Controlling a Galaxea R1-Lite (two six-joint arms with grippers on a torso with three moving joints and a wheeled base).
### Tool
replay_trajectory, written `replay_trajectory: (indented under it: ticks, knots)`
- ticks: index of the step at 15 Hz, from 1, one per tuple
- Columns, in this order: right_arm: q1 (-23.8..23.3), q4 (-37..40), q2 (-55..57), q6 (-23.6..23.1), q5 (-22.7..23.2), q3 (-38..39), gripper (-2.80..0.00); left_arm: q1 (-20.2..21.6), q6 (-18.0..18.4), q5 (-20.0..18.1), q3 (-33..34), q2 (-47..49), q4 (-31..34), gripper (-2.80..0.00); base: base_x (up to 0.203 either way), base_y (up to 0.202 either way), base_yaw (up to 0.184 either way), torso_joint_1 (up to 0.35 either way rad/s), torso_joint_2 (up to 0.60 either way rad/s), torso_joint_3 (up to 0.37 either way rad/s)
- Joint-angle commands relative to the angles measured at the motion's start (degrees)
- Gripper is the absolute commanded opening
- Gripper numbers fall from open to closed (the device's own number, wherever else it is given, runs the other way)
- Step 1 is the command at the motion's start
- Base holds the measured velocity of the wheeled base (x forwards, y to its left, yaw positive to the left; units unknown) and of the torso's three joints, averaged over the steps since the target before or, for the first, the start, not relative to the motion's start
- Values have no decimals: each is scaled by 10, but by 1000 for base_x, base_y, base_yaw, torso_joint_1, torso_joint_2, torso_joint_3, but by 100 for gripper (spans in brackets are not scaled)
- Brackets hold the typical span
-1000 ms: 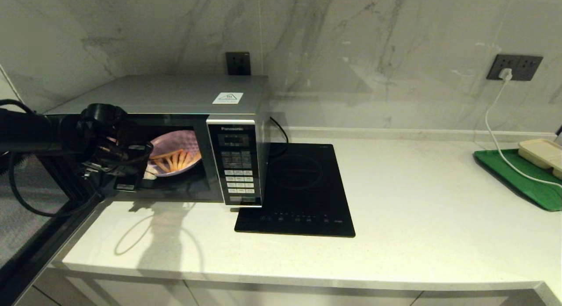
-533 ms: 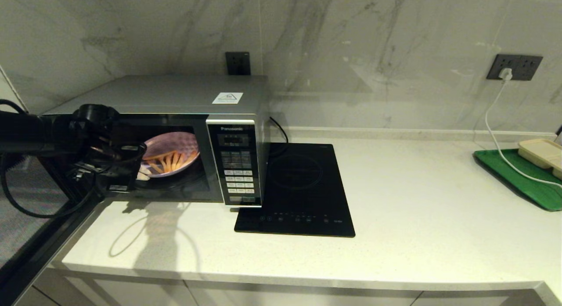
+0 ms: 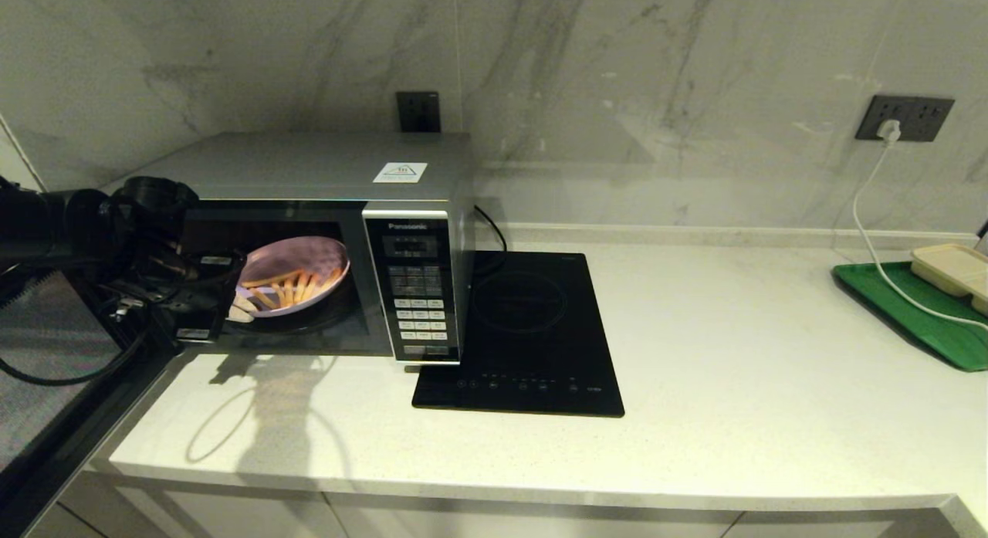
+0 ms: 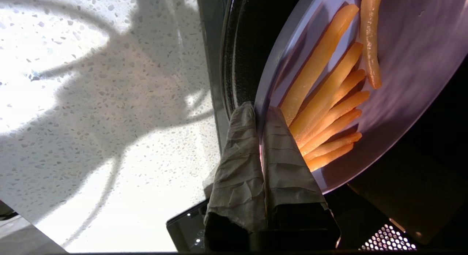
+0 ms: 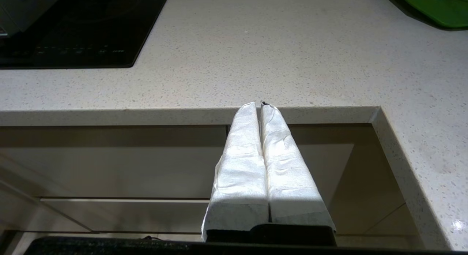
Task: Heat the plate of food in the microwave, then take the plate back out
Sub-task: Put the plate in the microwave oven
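The silver-grey microwave [image 3: 309,164] stands at the counter's back left, its dark glass door [image 3: 46,384] swung open to the left. The lilac plate of food [image 3: 297,279] sits tilted in the lit cavity, orange-yellow fries [image 3: 289,287] on it. My left gripper [image 3: 241,310] reaches in from the left and is shut on the plate's near rim. In the left wrist view the cloth-wrapped fingers [image 4: 237,152] pinch the plate [image 4: 402,64] edge beside the fries [image 4: 329,97]. My right gripper [image 5: 260,104] is shut and empty, parked just out past the counter's front edge, out of the head view.
A flat black induction cooktop [image 3: 525,329] lies right beside the microwave. At the far right a green tray [image 3: 918,314] carries a beige container [image 3: 953,268], with a white cable [image 3: 872,237] running to a wall socket [image 3: 903,120].
My left gripper has drawn back to the left and outward, and the plate has come with it toward the cavity's front left. The right arm has not moved.
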Motion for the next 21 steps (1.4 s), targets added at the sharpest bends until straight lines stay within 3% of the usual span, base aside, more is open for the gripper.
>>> replay_trajectory:
  ticks: [1, 11, 12, 17, 21]
  knots:
    - [0, 0, 0, 0, 0, 0, -280, -1, -4, 0, 3, 4, 1, -280, 0, 0, 0, 0, 0, 0]
    - [0, 0, 0, 0, 0, 0, -280, -5, 1, 4, -5, 38, -27, -280, 0, 0, 0, 0, 0, 0]
    - [0, 0, -1, 0, 0, 0, -280, -9, 2, 4, -6, 37, -32, 0, 0, 0, 0, 0, 0, 0]
    - [0, 0, 0, 0, 0, 0, -280, -11, 5, 3, -18, 30, -30, 0, 0, 0, 0, 0, 0, 0]
    - [0, 0, 0, 0, 0, 0, -280, -13, 4, -7, 2, -36, -21, 0, 0, 0, 0, 0, 0, 0]
